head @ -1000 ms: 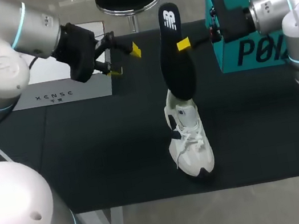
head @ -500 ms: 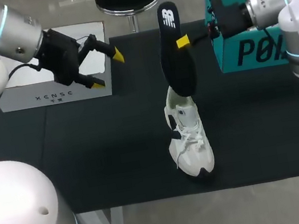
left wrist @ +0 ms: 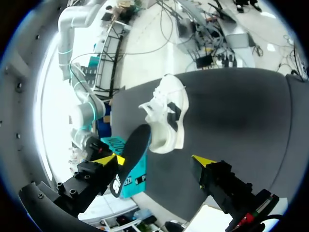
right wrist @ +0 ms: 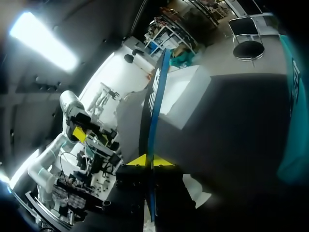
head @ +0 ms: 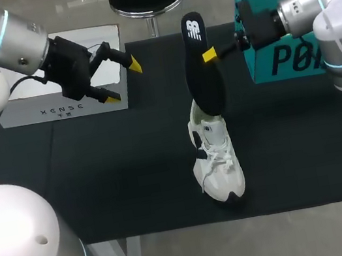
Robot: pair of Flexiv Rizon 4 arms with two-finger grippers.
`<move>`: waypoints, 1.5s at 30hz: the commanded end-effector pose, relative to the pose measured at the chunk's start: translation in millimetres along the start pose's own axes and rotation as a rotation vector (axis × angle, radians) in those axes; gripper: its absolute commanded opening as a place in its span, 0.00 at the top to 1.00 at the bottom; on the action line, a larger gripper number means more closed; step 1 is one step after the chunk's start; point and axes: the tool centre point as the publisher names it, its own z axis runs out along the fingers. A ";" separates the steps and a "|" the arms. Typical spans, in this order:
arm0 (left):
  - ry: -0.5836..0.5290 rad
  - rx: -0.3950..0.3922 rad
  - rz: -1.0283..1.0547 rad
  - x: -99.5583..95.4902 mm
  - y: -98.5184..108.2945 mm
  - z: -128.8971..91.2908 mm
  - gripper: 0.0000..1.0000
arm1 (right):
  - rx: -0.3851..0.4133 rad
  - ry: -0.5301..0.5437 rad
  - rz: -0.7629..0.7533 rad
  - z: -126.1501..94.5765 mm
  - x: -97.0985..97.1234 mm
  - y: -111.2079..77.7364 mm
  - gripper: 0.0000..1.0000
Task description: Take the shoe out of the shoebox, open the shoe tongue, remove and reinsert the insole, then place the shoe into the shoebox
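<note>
A white shoe point(head: 217, 163) lies on the black table point(head: 99, 174), toe toward the front edge. A black insole point(head: 202, 63) stands upright over it, its lower end at the shoe's opening. My right gripper point(head: 210, 55) is shut on the insole's edge about halfway up. The right wrist view has the insole point(right wrist: 152, 111) edge-on between the yellow tips of that gripper point(right wrist: 145, 162). My left gripper point(head: 121, 80) hangs open and empty, off to the left of the insole. From the left gripper point(left wrist: 154, 162), the shoe point(left wrist: 166, 116) and insole point(left wrist: 130, 154) lie ahead.
The teal shoebox point(head: 276, 49) stands at the back right of the table, behind my right gripper. A white box point(head: 68, 106) rests at the back left, under my left arm.
My left gripper has drawn back to the left, away from the insole, still open. My right gripper has lowered the insole slightly and stays shut on it.
</note>
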 end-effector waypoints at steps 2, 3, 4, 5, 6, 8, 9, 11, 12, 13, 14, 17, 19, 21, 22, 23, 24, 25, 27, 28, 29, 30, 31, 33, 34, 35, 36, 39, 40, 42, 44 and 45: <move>0.004 0.000 0.000 -0.4 0.1 -0.2 0.00 | -0.009 -0.022 0.001 8.9 -2.6 -12.1 1.00; 0.004 0.000 0.000 -0.4 0.1 -0.2 0.00 | -0.018 -0.025 0.005 9.9 -4.2 -14.9 1.00; 0.004 0.000 0.000 -0.4 0.1 -0.2 0.00 | -0.020 -0.024 0.008 10.9 -5.3 -16.4 1.00; 0.004 0.000 0.000 -0.4 0.1 -0.2 0.00 | -0.024 -0.022 0.013 11.7 -6.6 -17.3 1.00; 0.004 0.000 0.000 -0.4 0.1 -0.2 0.00 | -0.030 -0.024 0.015 11.9 -6.7 -17.3 1.00; 0.004 0.000 0.000 -0.4 0.1 -0.2 0.00 | -0.035 -0.028 0.008 11.9 -6.8 -15.2 1.00; 0.004 0.000 0.000 -0.4 0.1 -0.2 0.00 | -0.036 -0.030 0.001 12.0 -6.5 -14.0 1.00; 0.004 0.000 0.000 -0.4 0.1 -0.2 0.00 | -0.029 -0.038 -0.008 12.1 -6.6 -13.6 1.00; 0.004 0.000 0.000 -0.4 0.1 -0.2 0.00 | -0.027 -0.042 -0.008 13.0 -6.9 -14.6 1.00; 0.004 0.000 0.000 -0.4 0.1 -0.2 0.00 | -0.026 -0.047 -0.005 13.7 -8.1 -18.0 1.00; 0.004 0.000 0.000 -0.4 0.1 -0.2 0.00 | -0.029 -0.052 -0.002 13.7 -8.8 -21.7 1.00; 0.004 0.000 0.000 -0.4 0.1 -0.2 0.00 | -0.036 -0.055 0.012 15.9 -10.8 -32.6 1.00; 0.004 0.000 0.000 -0.4 0.1 -0.2 0.00 | -0.037 -0.055 0.019 17.7 -11.7 -38.3 1.00; 0.004 0.000 0.000 -0.4 0.1 -0.2 0.00 | -0.040 -0.053 0.030 19.5 -13.2 -43.7 1.00; 0.004 0.000 0.000 -0.4 0.1 -0.2 0.00 | -0.041 -0.054 0.031 20.3 -13.4 -46.0 1.00; 0.004 0.000 0.000 -0.4 0.1 -0.2 0.00 | -0.043 -0.056 0.031 21.1 -13.8 -47.8 1.00; 0.004 0.000 0.000 -0.4 0.1 -0.2 0.00 | -0.043 -0.058 0.031 22.3 -14.4 -49.9 1.00; 0.004 0.000 0.000 -0.4 0.1 -0.2 0.00 | -0.048 -0.062 0.034 23.3 -15.4 -52.1 1.00; 0.004 0.000 0.000 -0.4 0.1 -0.2 0.00 | -0.049 -0.063 0.037 24.9 -20.3 -56.6 1.00; 0.004 0.000 0.000 -0.4 0.1 -0.2 0.00 | -0.050 -0.063 0.037 26.9 -19.9 -58.1 1.00; 0.004 0.000 0.000 -0.4 0.1 -0.2 0.00 | -0.051 -0.062 0.038 29.0 -19.8 -59.7 1.00; 0.004 0.000 0.000 -0.4 0.1 -0.2 0.00 | -0.050 -0.061 0.040 30.8 -19.9 -61.5 1.00; 0.004 0.000 0.000 -0.4 0.1 -0.2 0.00 | -0.048 -0.061 0.041 32.1 -20.1 -63.1 1.00; 0.004 0.000 0.000 -0.4 0.1 -0.2 0.00 | -0.041 -0.060 0.040 34.3 -19.7 -66.2 1.00; 0.004 0.000 0.000 -0.4 0.1 -0.2 0.00 | -0.040 -0.062 0.040 34.9 -20.6 -68.7 1.00; 0.004 0.000 0.000 -0.4 0.1 -0.2 0.00 | -0.038 -0.062 0.040 35.6 -21.1 -71.5 1.00; 0.004 0.000 0.000 -0.4 0.1 -0.2 0.00 | -0.031 -0.066 0.041 35.8 -21.3 -74.3 1.00; 0.004 0.000 0.000 -0.4 0.1 -0.2 0.00 | -0.032 -0.069 0.051 36.4 -20.1 -84.5 1.00; 0.004 0.000 0.000 -0.4 0.1 -0.2 0.00 | -0.033 -0.072 0.054 37.2 -18.5 -87.9 1.00; 0.004 0.000 0.000 -0.4 0.1 -0.2 0.00 | -0.036 -0.081 0.060 36.3 -18.1 -94.9 1.00; 0.004 0.000 0.000 -0.4 0.1 -0.2 0.00 | -0.039 -0.093 0.068 34.3 -18.5 -104.6 1.00; 0.004 0.000 0.000 -0.4 0.1 -0.2 0.00 | -0.039 -0.095 0.069 34.0 -18.6 -106.9 1.00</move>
